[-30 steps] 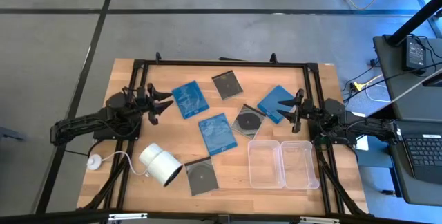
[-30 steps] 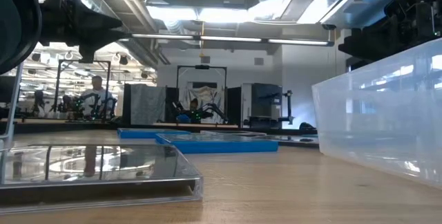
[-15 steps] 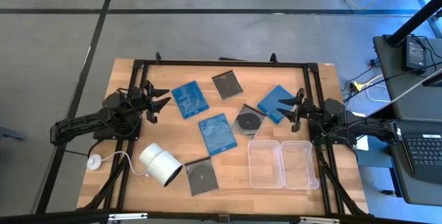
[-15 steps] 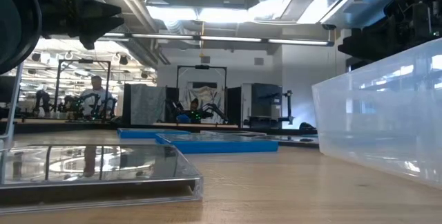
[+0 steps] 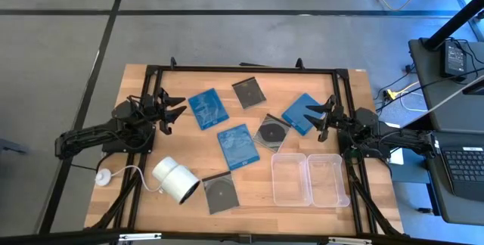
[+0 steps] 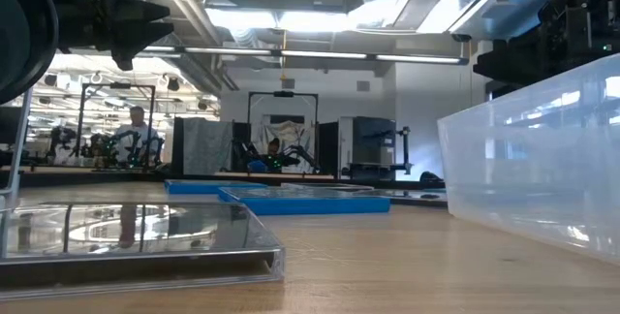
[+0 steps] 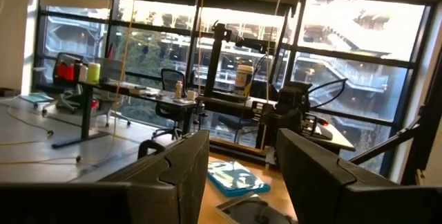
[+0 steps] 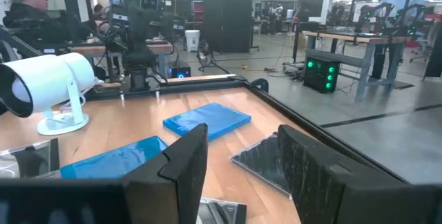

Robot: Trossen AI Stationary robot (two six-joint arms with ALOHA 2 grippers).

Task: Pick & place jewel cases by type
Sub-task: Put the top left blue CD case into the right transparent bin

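From above we see six jewel cases spread across the table (image 5: 144,200), none yet sorted; the right gripper (image 5: 325,116) hangs over the right edge with its fingers parted and nothing between them, pointing toward 9 o'clock; the nearest blue case (image 5: 303,113) lies beneath those fingertips, turned diamond-wise so that a corner, not a flat edge, faces the jaws; we judge the wrist must turn to meet an edge squarely before closing.

The left gripper (image 5: 172,113) hovers at the table's left side, fingers likewise apart and empty, pointing toward 3 o'clock; the second blue case (image 5: 207,110) sits near it at 3 o'clock, slightly tilted; the third blue case (image 5: 238,146) lies mid-table, about equally far from both arms.

Of the dark cases, one (image 5: 249,92) lies at 12 o'clock from the centre, one (image 5: 271,132) just right of centre and nearer the right arm, one (image 5: 220,193) at 6 o'clock beside the white cylinder (image 5: 176,180).

The two clear trays (image 5: 311,199) stand side by side, touching, at 5 o'clock; both hold nothing.
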